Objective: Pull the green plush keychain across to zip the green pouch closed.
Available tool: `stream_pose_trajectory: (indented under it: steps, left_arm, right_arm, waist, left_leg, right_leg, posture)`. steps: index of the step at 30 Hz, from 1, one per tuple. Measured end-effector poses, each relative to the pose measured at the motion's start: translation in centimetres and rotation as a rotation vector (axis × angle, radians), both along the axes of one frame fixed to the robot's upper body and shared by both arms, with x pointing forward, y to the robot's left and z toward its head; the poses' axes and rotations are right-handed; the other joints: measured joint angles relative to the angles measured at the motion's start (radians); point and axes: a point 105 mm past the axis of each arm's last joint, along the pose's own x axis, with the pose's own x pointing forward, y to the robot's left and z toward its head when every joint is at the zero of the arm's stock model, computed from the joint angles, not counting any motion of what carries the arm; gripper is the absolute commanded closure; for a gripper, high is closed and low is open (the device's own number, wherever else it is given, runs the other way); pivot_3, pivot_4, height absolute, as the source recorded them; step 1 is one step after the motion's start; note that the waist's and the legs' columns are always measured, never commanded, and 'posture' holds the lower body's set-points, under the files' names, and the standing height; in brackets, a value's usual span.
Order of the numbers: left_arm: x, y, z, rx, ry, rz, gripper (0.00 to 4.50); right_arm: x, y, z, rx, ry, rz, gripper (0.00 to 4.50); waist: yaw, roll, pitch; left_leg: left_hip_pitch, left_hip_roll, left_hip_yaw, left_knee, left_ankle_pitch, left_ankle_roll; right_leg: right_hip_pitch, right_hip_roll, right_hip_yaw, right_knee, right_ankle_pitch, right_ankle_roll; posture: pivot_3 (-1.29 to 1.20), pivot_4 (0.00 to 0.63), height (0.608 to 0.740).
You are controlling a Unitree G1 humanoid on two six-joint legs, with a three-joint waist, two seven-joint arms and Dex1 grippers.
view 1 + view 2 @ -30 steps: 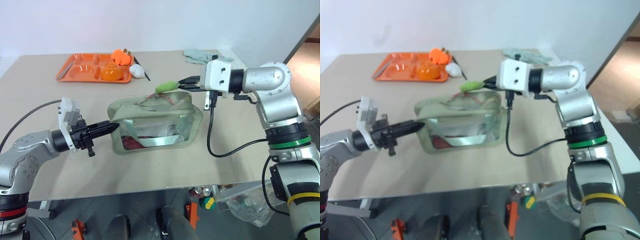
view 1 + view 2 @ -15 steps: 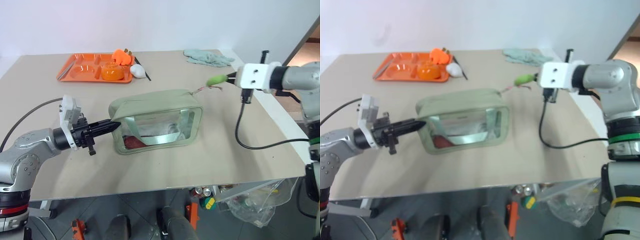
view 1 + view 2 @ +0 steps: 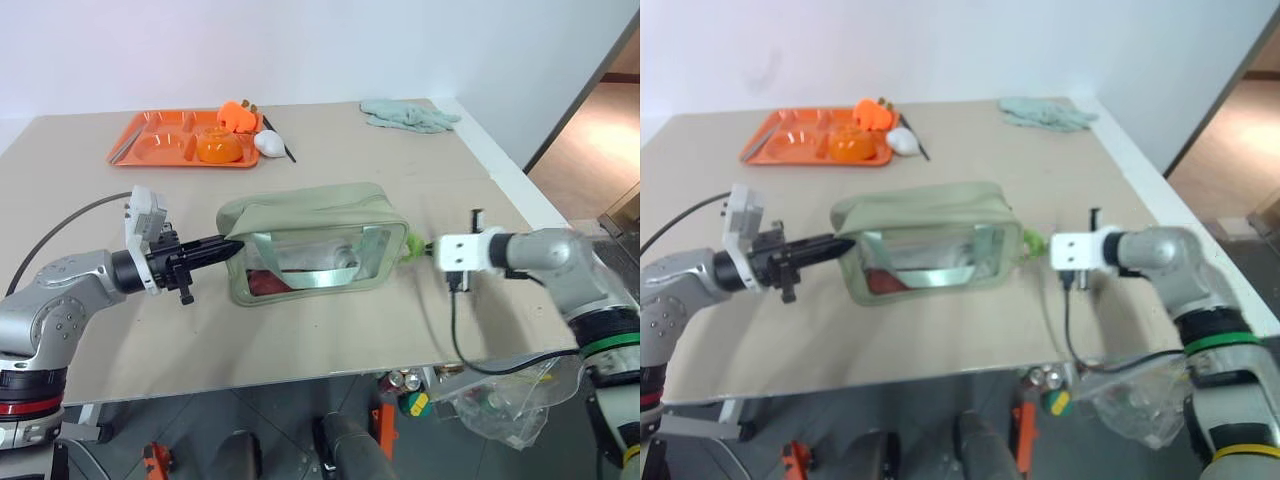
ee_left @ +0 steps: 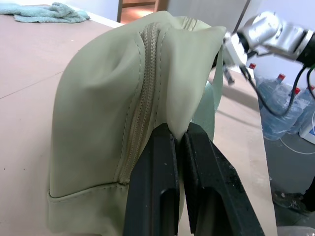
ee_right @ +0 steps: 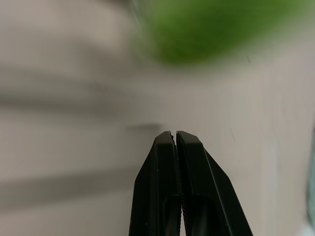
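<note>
The green pouch (image 3: pixel 310 205) stands on the table with its top zipper (image 4: pixel 142 113) drawn shut. My left gripper (image 3: pixel 232 246) is shut on a fold of fabric at the pouch's left end (image 4: pixel 178 129). The green plush keychain (image 3: pixel 414 246) hangs at the pouch's right end, low by the table. My right gripper (image 3: pixel 432 250) sits just to the right of it, near the tabletop. Its fingers are shut (image 5: pixel 173 133) with nothing visible between the tips, and the keychain is a green blur (image 5: pixel 206 24) just beyond them.
An orange tray (image 3: pixel 150 152) with an orange bowl (image 3: pixel 217 147) and a white object (image 3: pixel 268 142) beside it lies at the back left. A pale cloth (image 3: pixel 408 115) lies at the back right. The table's right edge (image 3: pixel 520 195) runs close to my right arm.
My right gripper drew the keychain from over the pouch's top out past its right end, closing the zipper, then dropped low beside that end. The keychain is off its fingertips. The left gripper kept still.
</note>
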Motion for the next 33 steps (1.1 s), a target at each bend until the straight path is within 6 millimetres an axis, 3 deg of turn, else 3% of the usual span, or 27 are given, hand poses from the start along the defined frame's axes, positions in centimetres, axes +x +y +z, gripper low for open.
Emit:
stream_pose_trajectory:
  steps: [4,12,16,19,22,23,24,27,32,33]
  left_arm:
    - [-0.1,-0.1,-0.1,0.001,0.003,-0.007,4.5]
    - [-0.1,0.0,-0.1,0.003,0.004,-0.006,4.5]
    - [-0.1,0.0,-0.1,0.003,0.004,-0.006,4.5]
    - [-0.1,0.0,-0.1,0.005,0.004,-0.004,4.5]
    - [0.2,0.5,-0.2,0.006,0.009,0.021,4.5]
    - [0.5,0.8,-0.3,0.008,0.016,0.047,4.5]
    - [0.7,1.1,-0.4,0.005,0.024,0.064,3.91]
    - [1.4,1.9,-0.6,-0.003,0.047,0.12,3.05]
    - [1.9,2.4,0.2,-0.003,0.032,0.158,1.34]
    - [1.9,2.5,0.2,0.009,0.028,0.165,1.06]
  right_arm:
    - [-0.3,1.9,-0.3,0.026,0.01,0.05,4.43]
    - [0.3,1.4,0.3,0.021,0.015,0.029,4.43]
    - [0.4,0.2,0.8,0.003,0.059,-0.015,4.43]
    - [0.2,-2.2,1.2,-0.005,0.13,-0.105,4.43]
    - [0.3,-4.3,3.5,0.093,0.156,-0.209,3.71]
    - [0.2,-4.9,4.4,0.139,0.166,-0.239,3.27]
    - [0.1,-5.3,4.9,0.171,0.174,-0.257,2.87]
    - [-0.2,-5.5,5.7,0.247,0.2,-0.281,1.88]
    - [-0.6,-5.6,4.5,0.273,0.255,-0.322,0.17]
    - [-0.7,-5.7,4.3,0.275,0.266,-0.331,0.0]
  waist:
    - [0.003,0.0,0.0]
    - [0.003,0.0,0.0]
    - [0.004,0.0,0.0]
    - [0.004,0.0,0.0]
    - [0.002,0.0,0.0]
    - [0.002,0.0,0.0]
    - [0.002,0.0,0.0]
    - [0.001,0.0,0.0]
    - [0.001,0.0,0.0]
    - [0.001,0.0,0.0]
  left_leg:
    - [-0.001,0.0,0.0,0.0,0.0,0.0]
    - [-0.001,0.0,0.0,0.0,0.0,0.0]
    - [-0.001,0.0,0.0,0.0,0.0,0.0]
    - [-0.001,0.0,0.0,0.0,0.0,0.0]
    - [0.0,0.0,0.0,0.0,0.0,0.0]
    - [0.0,0.0,0.0,0.0,0.0,0.0]
    - [0.001,0.0,0.0,0.0,0.0,0.0]
    - [0.002,0.001,-0.001,-0.001,0.0,0.0]
    - [0.001,0.0,0.0,0.0,0.0,0.0]
    - [0.001,0.0,0.0,0.0,0.0,0.0]
  right_leg:
    - [0.0,0.0,0.0,0.0,0.0,0.0]
    - [0.0,0.0,0.0,0.0,-0.001,-0.001]
    - [0.0,0.0,0.0,-0.001,-0.001,-0.001]
    - [0.0,-0.001,0.0,-0.001,-0.001,-0.001]
    - [0.0,0.0,0.0,-0.001,-0.001,-0.001]
    - [0.0,0.0,0.0,0.0,-0.001,-0.001]
    - [0.001,0.001,0.0,0.0,-0.001,-0.001]
    - [0.001,0.002,-0.001,0.0,-0.002,-0.004]
    - [0.001,0.001,0.001,0.0,-0.002,-0.003]
    - [0.001,0.001,0.001,0.0,-0.001,-0.003]
  posture:
    - [0.0,0.15,0.74]
    - [0.0,0.15,0.74]
    - [0.0,0.15,0.74]
    - [0.0,0.15,0.74]
    - [0.0,0.15,0.74]
    - [0.0,0.15,0.74]
    - [0.0,0.15,0.74]
    - [0.0,0.15,0.74]
    - [0.0,0.15,0.74]
    - [0.0,0.15,0.74]
